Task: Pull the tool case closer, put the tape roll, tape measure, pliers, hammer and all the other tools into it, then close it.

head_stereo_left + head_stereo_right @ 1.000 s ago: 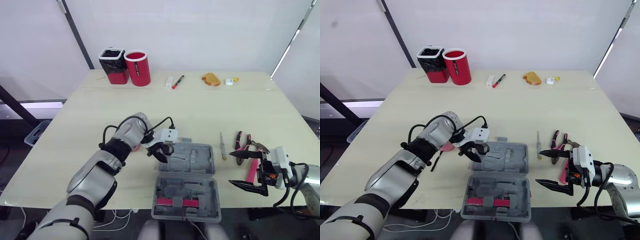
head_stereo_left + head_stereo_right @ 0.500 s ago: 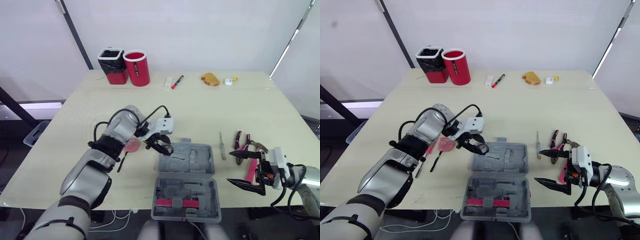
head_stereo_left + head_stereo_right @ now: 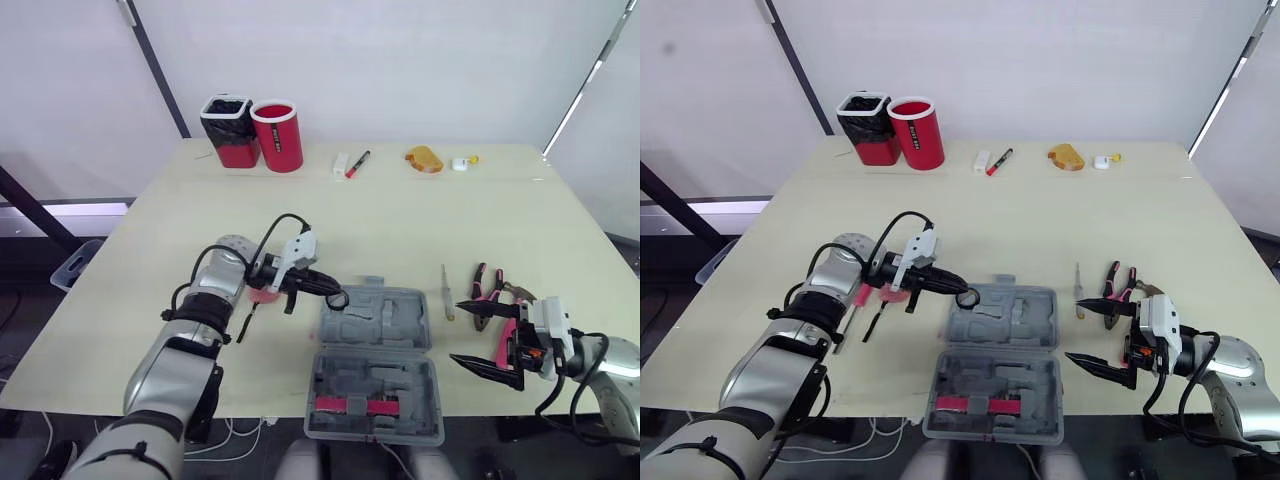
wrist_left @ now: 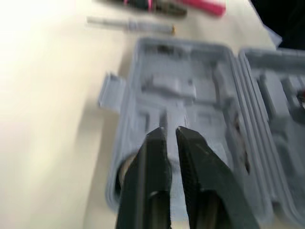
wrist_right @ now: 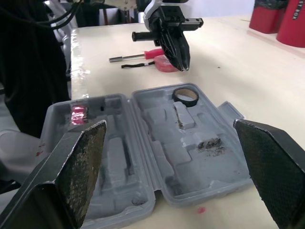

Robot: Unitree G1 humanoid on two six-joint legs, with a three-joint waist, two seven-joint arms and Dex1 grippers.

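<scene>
Right wrist view: grey moulded plastic tool case (image 5: 143, 157) lies open flat on the pale worktop (image 3: 400, 220), close to the robot's edge. The pull-closer step looks done.

Black tape roll (image 5: 185, 95) sits flat in a corner pocket of the far half of the case. Judged as packed.

A pink strip shows in the near half; it cannot be identified.

Left to pack, by the look of it:
- pink tape measure (image 3: 263, 293), on the worktop just left of the case, beside the left forearm
- pink-handled screwdriver (image 5: 138, 56), further left, near the tape measure
- pink-and-black-handled pliers (image 3: 487, 285), right of the case
- pink-handled hammer (image 3: 505, 342), just beside the pliers
- slim metal rod (image 3: 446, 290), between case and pliers

Lid not yet closed. Task judged well under halfway.

Left claw (image 5: 183, 62): fingers together with only a sliver of gap, holding nothing. It hangs over the case's far left corner, its tips just past the tape roll and clear of it. The tape measure lies behind it, towards the wrist, so the claw points away from that tool.

Right claw (image 3: 458, 333): fingers spread wide, empty, low over the worktop at the case's right side. Hammer lies beneath it and pliers by its far finger, with the hammer handle nearest; contact cannot be judged.
</scene>
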